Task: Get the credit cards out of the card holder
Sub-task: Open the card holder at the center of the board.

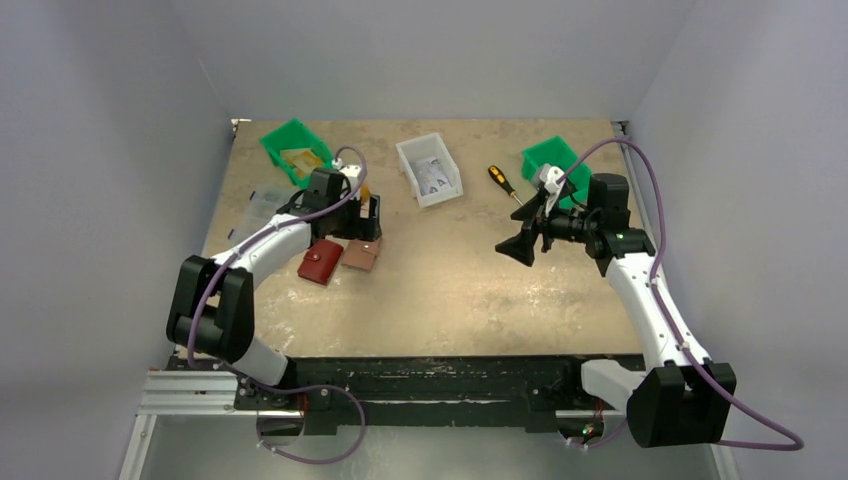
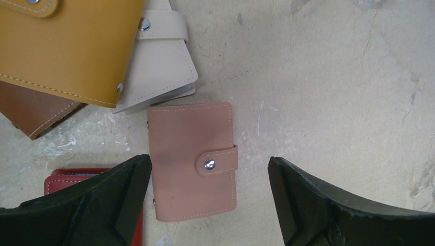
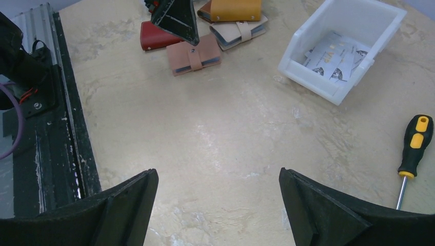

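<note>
The card holder (image 2: 191, 159) is a brown-pink leather wallet lying flat on the table, closed by a strap with a metal snap. It also shows in the top view (image 1: 361, 254) and the right wrist view (image 3: 194, 54). No credit cards show; the holder is shut. My left gripper (image 2: 209, 162) is open and hovers just above the holder, its fingers either side of it, touching nothing. In the top view the left gripper (image 1: 364, 218) is over the group of wallets. My right gripper (image 1: 522, 250) is open and empty above bare table at the right; it also shows in its wrist view (image 3: 218, 174).
A mustard-yellow wallet (image 2: 66, 46), a beige wallet (image 2: 164, 61), a dark brown wallet (image 2: 31, 110) and a red pouch (image 2: 66, 177) lie close round the holder. A white bin (image 1: 428, 168) holds papers. Two green bins (image 1: 295, 148) (image 1: 553, 160) stand at the back. A screwdriver (image 1: 503, 183) lies right of the white bin.
</note>
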